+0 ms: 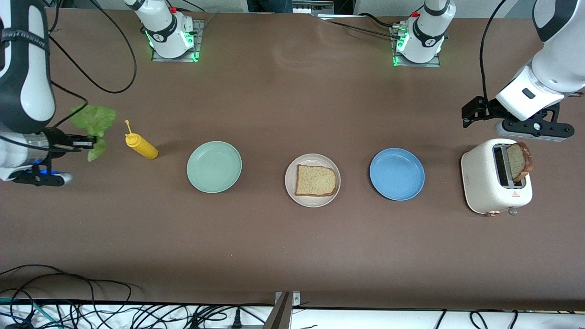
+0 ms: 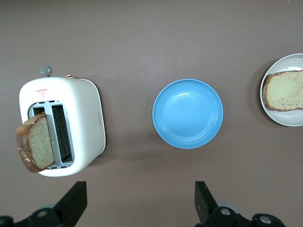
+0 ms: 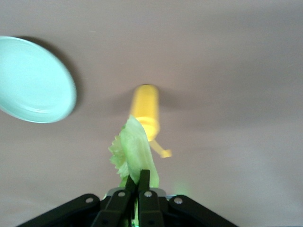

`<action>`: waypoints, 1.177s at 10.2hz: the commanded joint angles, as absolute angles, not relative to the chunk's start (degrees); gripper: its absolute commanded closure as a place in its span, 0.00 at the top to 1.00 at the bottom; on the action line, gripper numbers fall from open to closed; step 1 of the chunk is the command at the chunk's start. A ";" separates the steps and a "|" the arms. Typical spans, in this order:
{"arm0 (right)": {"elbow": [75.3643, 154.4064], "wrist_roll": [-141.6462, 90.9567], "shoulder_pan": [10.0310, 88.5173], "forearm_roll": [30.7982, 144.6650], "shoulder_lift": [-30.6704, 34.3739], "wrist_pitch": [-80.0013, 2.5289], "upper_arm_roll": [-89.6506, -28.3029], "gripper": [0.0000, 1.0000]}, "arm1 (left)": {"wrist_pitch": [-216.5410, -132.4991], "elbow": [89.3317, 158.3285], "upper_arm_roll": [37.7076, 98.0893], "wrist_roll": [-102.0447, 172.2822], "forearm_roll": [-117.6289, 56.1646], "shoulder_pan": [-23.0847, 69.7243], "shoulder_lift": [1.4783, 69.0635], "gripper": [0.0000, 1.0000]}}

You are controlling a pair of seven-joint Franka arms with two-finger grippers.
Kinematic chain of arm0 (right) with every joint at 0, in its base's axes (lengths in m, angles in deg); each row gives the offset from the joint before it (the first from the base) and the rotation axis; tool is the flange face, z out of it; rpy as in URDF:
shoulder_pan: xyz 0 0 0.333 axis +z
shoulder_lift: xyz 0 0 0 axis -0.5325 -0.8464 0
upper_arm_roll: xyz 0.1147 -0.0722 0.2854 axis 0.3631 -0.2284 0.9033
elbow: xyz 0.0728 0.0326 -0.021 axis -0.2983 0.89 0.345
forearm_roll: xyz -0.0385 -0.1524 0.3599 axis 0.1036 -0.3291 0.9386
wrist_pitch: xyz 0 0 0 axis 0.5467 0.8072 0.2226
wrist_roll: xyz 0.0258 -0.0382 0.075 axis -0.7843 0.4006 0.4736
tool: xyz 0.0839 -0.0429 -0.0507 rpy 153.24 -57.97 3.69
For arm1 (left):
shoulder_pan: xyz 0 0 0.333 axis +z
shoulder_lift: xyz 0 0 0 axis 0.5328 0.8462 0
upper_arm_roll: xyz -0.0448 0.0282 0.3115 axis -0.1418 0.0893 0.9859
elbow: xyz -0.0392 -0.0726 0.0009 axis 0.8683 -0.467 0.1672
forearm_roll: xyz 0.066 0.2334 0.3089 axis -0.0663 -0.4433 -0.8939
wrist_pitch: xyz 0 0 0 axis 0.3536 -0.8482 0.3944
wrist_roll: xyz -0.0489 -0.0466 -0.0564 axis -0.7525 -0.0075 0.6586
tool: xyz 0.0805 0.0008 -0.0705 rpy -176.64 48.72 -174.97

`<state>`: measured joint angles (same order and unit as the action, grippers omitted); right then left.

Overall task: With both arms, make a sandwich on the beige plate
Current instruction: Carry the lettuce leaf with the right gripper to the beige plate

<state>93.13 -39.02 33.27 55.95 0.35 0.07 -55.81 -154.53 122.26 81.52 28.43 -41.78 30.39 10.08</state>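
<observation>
The right gripper (image 1: 91, 142) hangs in the air at the right arm's end of the table, its fingers (image 3: 143, 182) clamped flat together on the stem end of a ruffled lettuce leaf (image 1: 95, 124); the leaf's long axis runs away from the pinch, its free end pointing toward the robots' bases. Just beside it, toward the beige plate (image 1: 312, 161), a yellow squeeze bottle (image 1: 141, 145) stands upright, nozzle up. A mint-green plate (image 1: 214, 166) comes next, then the beige plate itself at the table's middle, carrying one bread slice (image 1: 316, 180) lying flat, its rounded top edge turned toward the left arm's end. A blue plate (image 1: 396, 174) sits past it on that side. Farther along the row from the beige plate a white toaster (image 1: 491, 192) holds a second slice (image 1: 520, 161) standing tilted out of one slot. The left gripper (image 1: 475, 112) hovers near the toaster with jaws spread wide, holding nothing
</observation>
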 commanded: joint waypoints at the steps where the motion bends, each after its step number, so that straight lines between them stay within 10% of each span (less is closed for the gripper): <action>1: 92.42 -56.22 39.61 64.12 1.15 0.60 -56.08 0.00 | -154.30 122.73 81.57 28.76 -40.78 30.44 9.47 1.00; 12: 91.98 -113.06 67.50 82.26 -16.85 -55.16 -56.25 0.00 | -154.30 122.73 81.57 28.76 -40.78 30.52 9.47 1.00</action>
